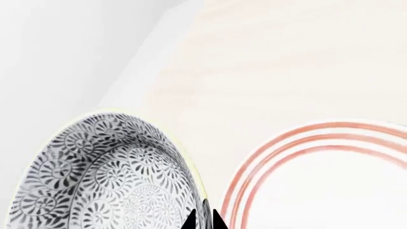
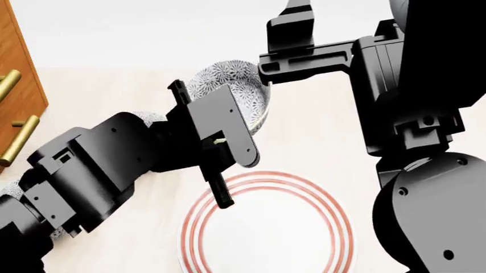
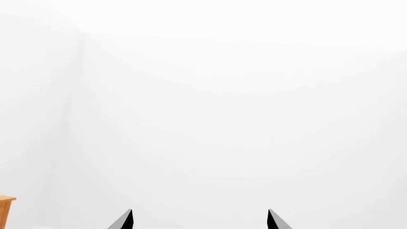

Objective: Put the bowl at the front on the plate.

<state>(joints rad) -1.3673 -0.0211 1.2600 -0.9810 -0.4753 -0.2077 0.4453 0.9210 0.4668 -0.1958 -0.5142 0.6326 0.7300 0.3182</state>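
The left claw [image 1: 205,220] pinches the bowl [image 1: 108,176] by its rim beside the plate [image 1: 330,181], so it could slip and tip; the right claw [image 3: 200,220] hangs wide, idle.

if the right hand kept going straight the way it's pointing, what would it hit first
Nothing nearby, as far as the right wrist view shows. The right hand is open and points at blank white background, no object ahead. Depth there is unclear, so a wall may lie further on.

Wooden cabinet [image 2: 19,85] with brass handles [image 2: 19,139]

Glossy patterned ceramic bowl [image 1: 108,176]; smooth glazed plate [image 2: 266,233]; pale wood table [image 2: 114,96].
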